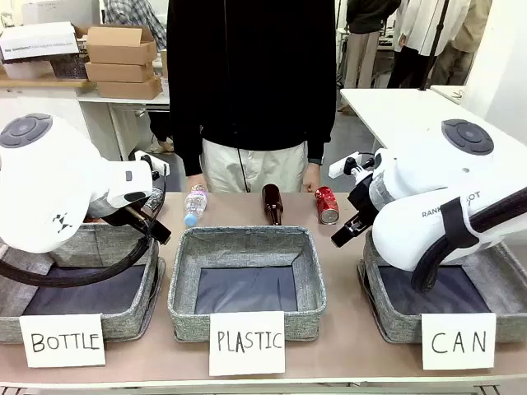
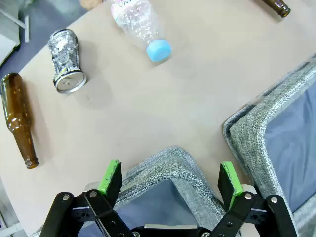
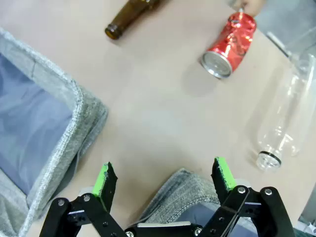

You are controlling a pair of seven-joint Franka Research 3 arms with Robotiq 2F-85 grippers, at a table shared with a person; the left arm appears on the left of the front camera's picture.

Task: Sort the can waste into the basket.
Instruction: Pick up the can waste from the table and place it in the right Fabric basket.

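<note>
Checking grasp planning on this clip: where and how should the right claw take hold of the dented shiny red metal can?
Grip the dented shiny red metal can across its mid-body, coming down from above with the open right claw. It lies on its side on the table, silver end facing the claw, so the curved sides are free; fingers should straddle them.

Tan table [image 1: 346, 247] fills the foreground, matte top, even light, soft shadows only. Behind its far edge: grey floor [image 1: 350, 136]. Left of the table's far side, a white counter [image 1: 49, 103] carrying 3 stacked cardboard boxes [image 1: 121, 62], with a white box [image 1: 37, 39] bearing dark print just left of them. Right of the table's far side, a 2nd white tabletop [image 1: 403, 111] angles toward the back, white wall [image 1: 510, 66] beside it. People stand well beyond it at the rear.
</note>
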